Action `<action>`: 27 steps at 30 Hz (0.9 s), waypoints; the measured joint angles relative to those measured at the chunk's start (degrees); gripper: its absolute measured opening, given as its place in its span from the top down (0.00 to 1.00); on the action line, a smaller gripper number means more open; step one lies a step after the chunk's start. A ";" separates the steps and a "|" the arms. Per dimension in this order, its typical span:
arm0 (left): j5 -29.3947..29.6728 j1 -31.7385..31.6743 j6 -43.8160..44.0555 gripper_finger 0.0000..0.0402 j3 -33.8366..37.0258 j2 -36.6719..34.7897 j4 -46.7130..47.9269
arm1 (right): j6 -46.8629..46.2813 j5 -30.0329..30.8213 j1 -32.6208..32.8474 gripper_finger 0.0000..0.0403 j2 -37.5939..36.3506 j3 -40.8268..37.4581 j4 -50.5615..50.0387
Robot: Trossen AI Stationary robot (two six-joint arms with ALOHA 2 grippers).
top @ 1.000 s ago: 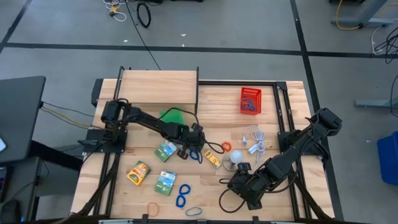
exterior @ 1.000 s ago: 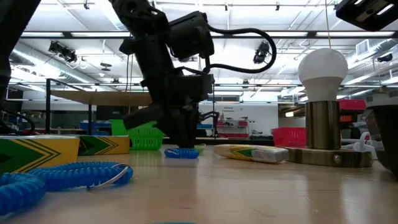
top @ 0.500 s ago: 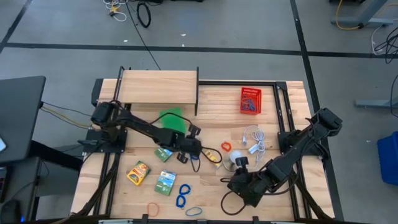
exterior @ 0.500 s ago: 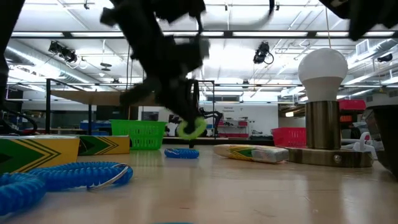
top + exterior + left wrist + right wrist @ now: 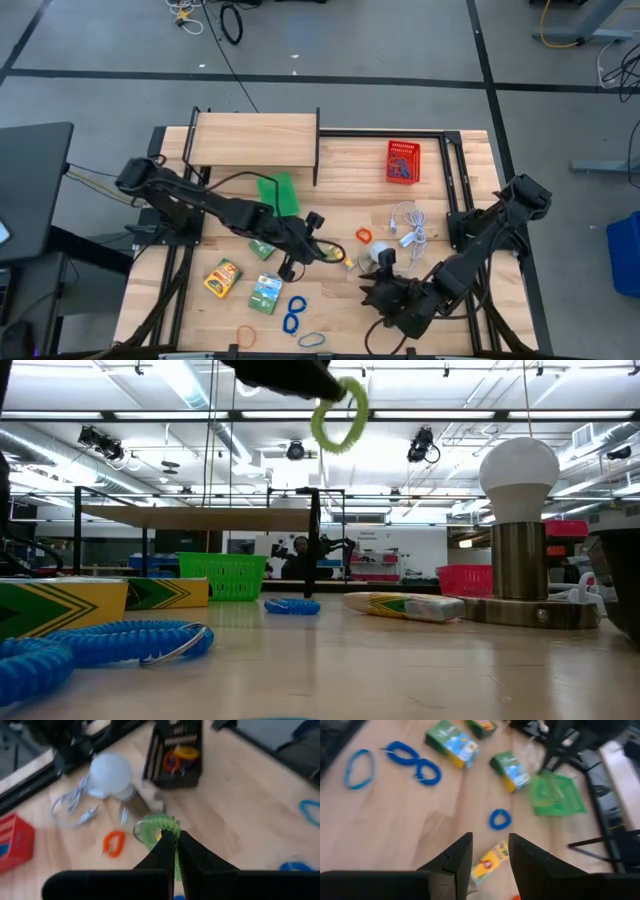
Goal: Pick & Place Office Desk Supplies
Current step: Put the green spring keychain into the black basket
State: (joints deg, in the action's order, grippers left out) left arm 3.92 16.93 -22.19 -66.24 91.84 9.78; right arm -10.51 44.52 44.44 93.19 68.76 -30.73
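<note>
My left gripper (image 5: 318,246) is high above the table's middle, shut on a green coiled loop (image 5: 340,415). My right gripper (image 5: 490,847) is open, high over the near right part of the table, just short of a yellow packet (image 5: 489,861). Two green packets (image 5: 263,247) (image 5: 266,293) and a yellow-green packet (image 5: 223,278) lie flat on the table's near left. Blue coiled loops (image 5: 295,313), a blue loop (image 5: 312,340) and an orange loop (image 5: 245,335) lie by the near edge. A small blue loop (image 5: 500,819) lies under the left arm. My left gripper pinches the green coiled loop between its two shut fingers, on the side of the ring nearest its wrist (image 5: 161,833). The fingers come from above, slanting down. The loop is lifted clear, high over the table, and hangs off the fingertips (image 5: 322,388).
A white bulb on a metal stand (image 5: 376,254) with white cord (image 5: 408,222) stands right of centre, an orange loop (image 5: 363,235) beside it. A black basket (image 5: 175,750) holds loops. A green basket (image 5: 278,193), a red basket (image 5: 403,160) and a wooden shelf (image 5: 255,135) stand farther back.
My left gripper was down at the table by the small blue loop, came up with the green coiled loop between its fingers, and has risen high while drifting a little toward the right and near edges. The loop has gone from the table to hanging in the air.
</note>
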 joint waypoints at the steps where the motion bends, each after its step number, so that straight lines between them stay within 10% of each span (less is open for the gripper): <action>1: -0.67 0.02 -0.11 0.98 0.00 -0.14 0.21 | 0.49 0.77 -0.33 0.67 0.00 -0.17 0.30; 15: -5.55 -0.05 -4.22 0.98 0.00 3.22 -4.99 | 9.67 -10.32 -11.54 0.41 0.00 -0.53 12.63; 27: -4.13 -0.09 -6.03 0.98 0.00 3.27 -7.47 | 10.62 -20.26 -14.98 0.51 0.00 -0.53 13.75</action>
State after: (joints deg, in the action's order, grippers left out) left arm -0.21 16.84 -28.22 -66.24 95.11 2.32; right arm 0.11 24.26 29.46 93.19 68.23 -16.98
